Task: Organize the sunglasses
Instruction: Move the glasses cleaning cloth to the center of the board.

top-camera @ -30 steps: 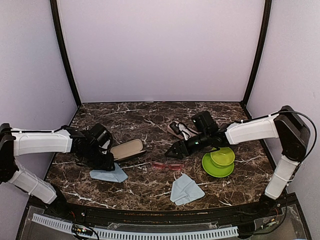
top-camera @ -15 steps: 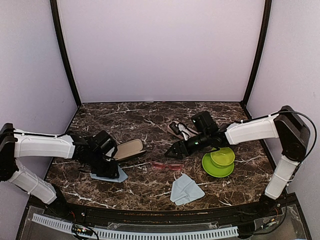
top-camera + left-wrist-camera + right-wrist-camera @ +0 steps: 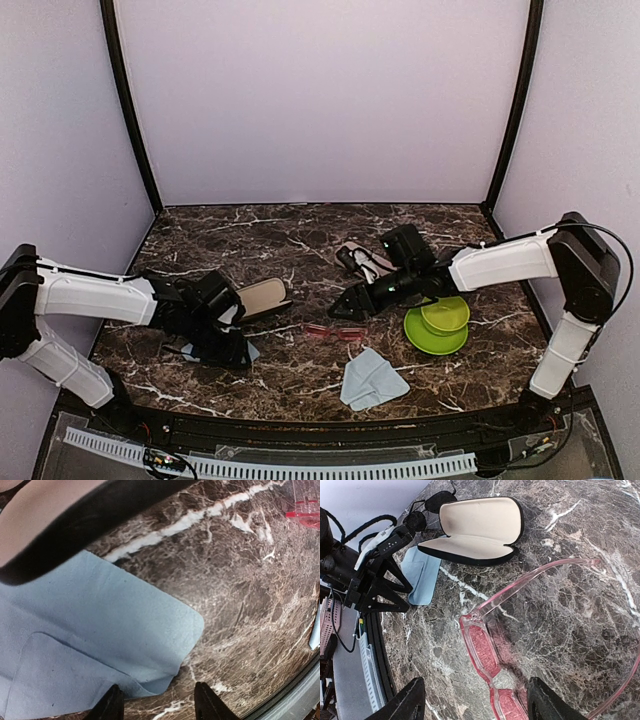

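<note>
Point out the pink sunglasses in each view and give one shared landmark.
Top external: pink sunglasses just below centre.
Left wrist: only a red corner at the top right edge.
Right wrist: centre to bottom, arms unfolded.
Shared landmark: the open black case, cream-lined: upper left in left wrist, top centre in right wrist.

An open black case (image 3: 258, 298) with a cream lining lies on the dark marbled table (image 3: 290, 235). One light blue cloth (image 3: 95, 630) lies just in front of the case. A second folded cloth (image 3: 372, 379) lies well to the case's right and nearer, with two stacked green plates (image 3: 437, 326) farther right.
</note>
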Robot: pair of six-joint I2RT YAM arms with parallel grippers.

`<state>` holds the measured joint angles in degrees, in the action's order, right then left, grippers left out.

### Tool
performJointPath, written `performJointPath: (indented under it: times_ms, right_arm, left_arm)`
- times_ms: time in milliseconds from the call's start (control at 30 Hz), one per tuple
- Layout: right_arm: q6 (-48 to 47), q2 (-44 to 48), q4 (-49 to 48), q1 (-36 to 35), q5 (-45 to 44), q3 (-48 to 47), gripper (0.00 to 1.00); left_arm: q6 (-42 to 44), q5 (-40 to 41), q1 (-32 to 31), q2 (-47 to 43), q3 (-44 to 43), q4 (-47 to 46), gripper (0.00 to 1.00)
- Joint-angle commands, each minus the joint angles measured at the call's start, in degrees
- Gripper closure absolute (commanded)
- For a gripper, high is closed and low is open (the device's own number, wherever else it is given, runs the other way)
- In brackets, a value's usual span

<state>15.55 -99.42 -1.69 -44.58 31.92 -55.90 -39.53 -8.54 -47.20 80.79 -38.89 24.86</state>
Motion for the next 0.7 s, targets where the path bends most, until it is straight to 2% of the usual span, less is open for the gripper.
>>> performJointPath:
  times_ms: [0, 233, 433, 667]
  right_arm:
    - [0.68, 1.64, -1.61, -0.74, -1.09, 1.12, 0.3]
    - [0.7, 3.38, -0.51, -1.12, -2.32, 1.45, 0.3]
    - [0.22, 6.41, 5.09, -1.05, -8.13, 0.66, 0.31]
    - [2.96, 12.23, 5.74, -1.08, -11.1, 4.68, 0.31]
  left_arm:
    - [-0.56, -3.14, -1.55, 1.66, -0.26, -0.95, 0.5]
    - [-0.29, -7.06, -5.11, 5.86, -4.56, -1.85, 0.45]
    - [2.59, -13.79, -8.0, 12.5, -10.03, -3.16, 0.4]
    - [6.74, -21.26, -10.84, 19.56, -17.21, -5.96, 0.35]
